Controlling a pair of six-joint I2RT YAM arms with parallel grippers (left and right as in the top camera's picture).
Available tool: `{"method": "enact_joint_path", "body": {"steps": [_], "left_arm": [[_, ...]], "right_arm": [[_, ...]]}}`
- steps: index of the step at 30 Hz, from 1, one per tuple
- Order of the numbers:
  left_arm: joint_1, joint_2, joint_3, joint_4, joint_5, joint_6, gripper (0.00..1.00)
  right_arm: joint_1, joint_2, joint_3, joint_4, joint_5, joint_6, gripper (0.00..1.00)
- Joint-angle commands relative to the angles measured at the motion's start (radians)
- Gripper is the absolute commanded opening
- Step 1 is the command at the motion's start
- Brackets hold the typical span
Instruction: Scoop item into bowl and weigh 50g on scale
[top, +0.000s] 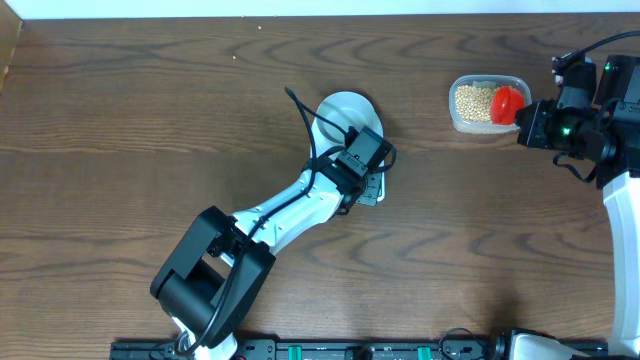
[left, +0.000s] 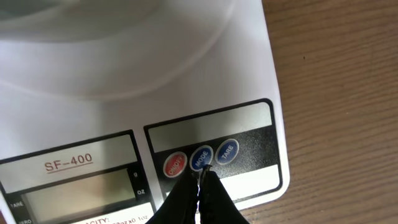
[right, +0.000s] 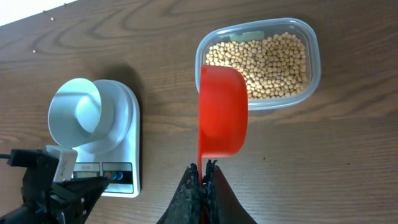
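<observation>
My left end effector (left: 200, 179) is closed, jaws pressed together; its tip sits at the 6 o'clock edge of the blue MODE button (left: 201, 157) on the scale (left: 186, 93), between the red button (left: 175, 165) and the TARE button (left: 227, 150); whether it presses the button I cannot tell; the display (left: 81, 194) lies at 9 o'clock of the buttons, its reading too blurred to make out. Seen from overhead, the bowl (top: 343, 106) stands on the scale's platform at 11 o'clock of that end effector; my left arm covers most of the scale. My right end effector (right: 202, 176) is clamped on the handle of the red scoop (right: 222, 112); the scoop's cup overlaps the 8 o'clock rim of the clear tub (right: 314, 62); the beans (right: 267, 56) cover the tub's floor; from overhead, the tub sits on the desk (top: 150, 90) at 3 o'clock of the bowl, well apart from it.
</observation>
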Motion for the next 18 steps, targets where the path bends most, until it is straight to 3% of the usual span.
{"method": "enact_joint_path", "body": {"steps": [1,5,18], "left_arm": [[0.005,-0.007,-0.005,0.000,-0.023,0.062,0.07],[0.005,-0.007,-0.005,-0.001,-0.023,0.113,0.07],[0.005,0.014,-0.005,0.005,-0.038,0.116,0.07]], "right_arm": [[-0.001,0.003,0.019,-0.002,0.006,-0.022,0.01],[-0.001,0.003,0.019,-0.005,0.006,-0.022,0.01],[-0.001,0.003,0.019,-0.005,0.006,-0.022,0.01]]}}
